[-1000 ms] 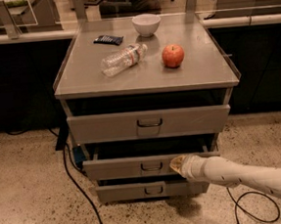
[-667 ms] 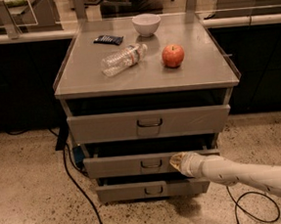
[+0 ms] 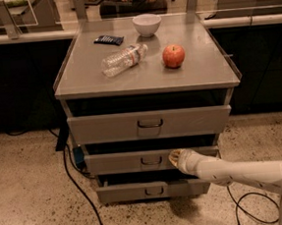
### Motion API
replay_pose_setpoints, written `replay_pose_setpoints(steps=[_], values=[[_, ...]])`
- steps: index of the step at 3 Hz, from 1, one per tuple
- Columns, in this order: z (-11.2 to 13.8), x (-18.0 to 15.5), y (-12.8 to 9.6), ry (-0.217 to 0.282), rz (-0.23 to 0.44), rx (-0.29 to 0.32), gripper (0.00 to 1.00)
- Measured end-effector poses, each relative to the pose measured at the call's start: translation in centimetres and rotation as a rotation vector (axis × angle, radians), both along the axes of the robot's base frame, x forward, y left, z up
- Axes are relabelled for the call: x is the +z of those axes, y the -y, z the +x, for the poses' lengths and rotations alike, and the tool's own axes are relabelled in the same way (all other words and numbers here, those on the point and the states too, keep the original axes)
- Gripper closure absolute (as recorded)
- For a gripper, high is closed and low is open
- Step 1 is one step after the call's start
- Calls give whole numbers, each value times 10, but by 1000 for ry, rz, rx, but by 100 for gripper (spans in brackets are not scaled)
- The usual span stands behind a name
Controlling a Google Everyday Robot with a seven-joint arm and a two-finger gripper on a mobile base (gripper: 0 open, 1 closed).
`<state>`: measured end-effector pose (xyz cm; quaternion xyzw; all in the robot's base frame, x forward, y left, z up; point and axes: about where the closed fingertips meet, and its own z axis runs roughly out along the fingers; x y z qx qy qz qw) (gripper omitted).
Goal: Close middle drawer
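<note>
The middle drawer (image 3: 120, 162) is a low grey front panel with a small dark centre handle (image 3: 150, 161). It sits in a grey cabinet between a taller top drawer (image 3: 108, 128) and a low bottom drawer (image 3: 123, 192). Its front stands a little forward of the cabinet, with a dark gap above it. My gripper (image 3: 175, 159) reaches in from the lower right on a white arm. Its tip rests against the drawer front just right of the handle.
On the cabinet top (image 3: 83, 75) lie a plastic bottle (image 3: 123, 60), a red apple (image 3: 173, 56), a white bowl (image 3: 147, 24) and a dark packet (image 3: 108, 40). Black cables (image 3: 75, 182) run over the speckled floor left and right of the cabinet. Dark counters stand behind.
The gripper has stayed on the middle drawer front. The drawer front looks slightly further in than a second ago.
</note>
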<state>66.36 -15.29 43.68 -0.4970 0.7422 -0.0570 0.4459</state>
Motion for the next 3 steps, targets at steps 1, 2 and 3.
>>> replay_pose_setpoints(steps=[1, 2, 3], values=[[0, 0, 0, 0, 0, 0, 100], [0, 0, 0, 0, 0, 0, 86], [0, 0, 0, 0, 0, 0, 63]])
